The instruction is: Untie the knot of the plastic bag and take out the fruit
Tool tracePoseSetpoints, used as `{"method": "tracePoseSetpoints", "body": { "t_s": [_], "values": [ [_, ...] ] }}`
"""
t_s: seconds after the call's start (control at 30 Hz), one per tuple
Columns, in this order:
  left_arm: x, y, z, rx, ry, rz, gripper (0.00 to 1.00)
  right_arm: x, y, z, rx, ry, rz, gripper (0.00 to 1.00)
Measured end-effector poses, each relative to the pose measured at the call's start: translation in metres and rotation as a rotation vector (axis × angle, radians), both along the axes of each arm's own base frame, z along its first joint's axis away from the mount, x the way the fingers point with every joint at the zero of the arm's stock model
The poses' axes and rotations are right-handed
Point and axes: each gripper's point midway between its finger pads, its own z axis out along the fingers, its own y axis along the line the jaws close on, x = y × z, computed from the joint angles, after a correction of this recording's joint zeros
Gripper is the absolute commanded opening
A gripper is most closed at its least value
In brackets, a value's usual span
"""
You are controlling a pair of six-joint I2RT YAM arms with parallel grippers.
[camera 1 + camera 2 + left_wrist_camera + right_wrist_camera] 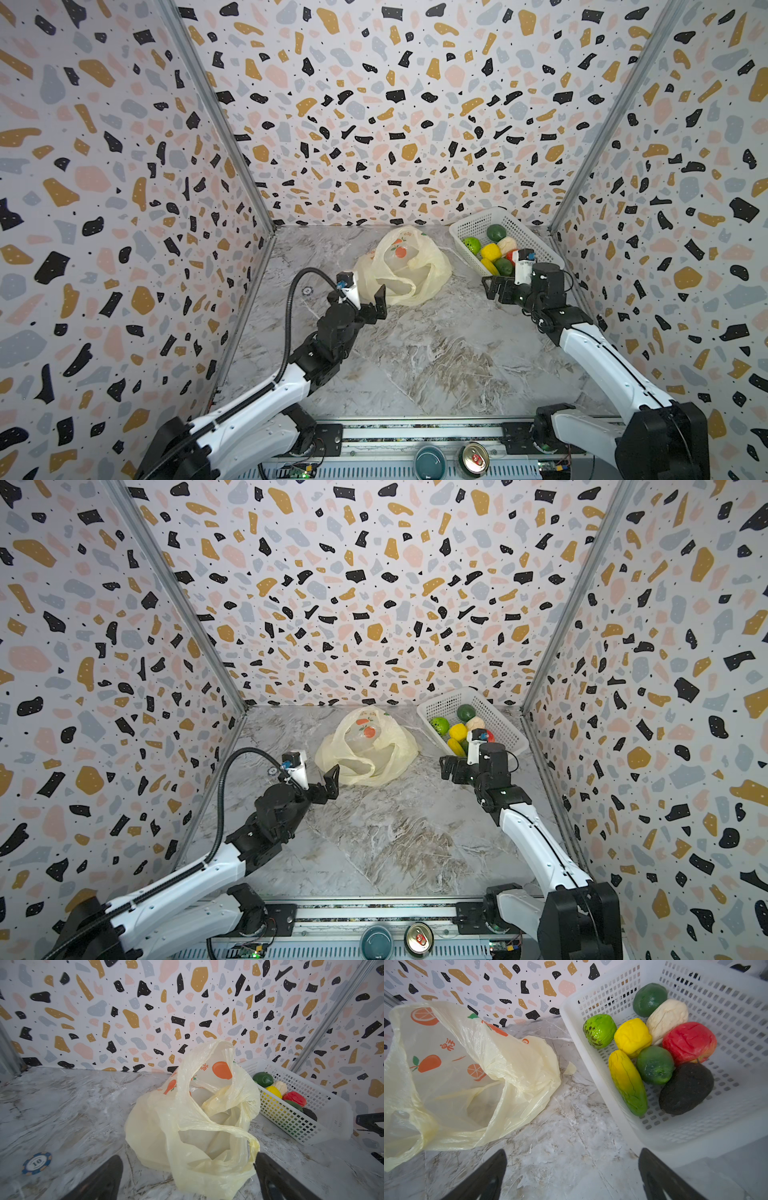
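on the grey marbled tabletop (415, 365), boxed in by speckled terrazzo walls (374, 104), the plastic bag (405, 266) lies slack near the back, the fruit (655, 1065) sits in the white basket (469, 226) beside it, left gripper (365, 300) and right gripper (498, 289) both gaping, holding nothing.

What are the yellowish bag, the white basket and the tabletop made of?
The plastic bag: thin translucent plastic film, glossy and crinkled. The basket: stiff white moulded plastic, matte, with gridded holes. The tabletop: looks like grey veined marble, possibly only a printed covering; I cannot tell.
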Motion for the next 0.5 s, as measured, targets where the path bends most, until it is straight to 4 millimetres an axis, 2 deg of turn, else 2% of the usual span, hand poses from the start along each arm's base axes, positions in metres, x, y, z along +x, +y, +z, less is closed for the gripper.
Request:
{"method": "tracePoseSetpoints", "body": {
  "t_s": [0.13,0.27,0.37,0.5],
  "values": [
    [-0.013,0.032,0.001,0.051,-0.028,0.098,1.00,0.006,-0.017,0.000,-0.039,-0.029,-0.037,0.99],
    [-0.014,0.070,-0.010,0.117,-0.045,0.221,1.00,0.012,-0.032,-0.008,-0.093,-0.045,-0.083,0.99],
    [-0.010,0.094,-0.027,0.175,-0.032,0.300,1.00,0.015,-0.043,-0.022,-0.134,-0.055,-0.125,0.99],
    [0.002,0.117,-0.052,0.258,0.003,0.373,1.00,0.008,-0.056,-0.054,-0.192,-0.057,-0.169,0.99]
  ]
}}
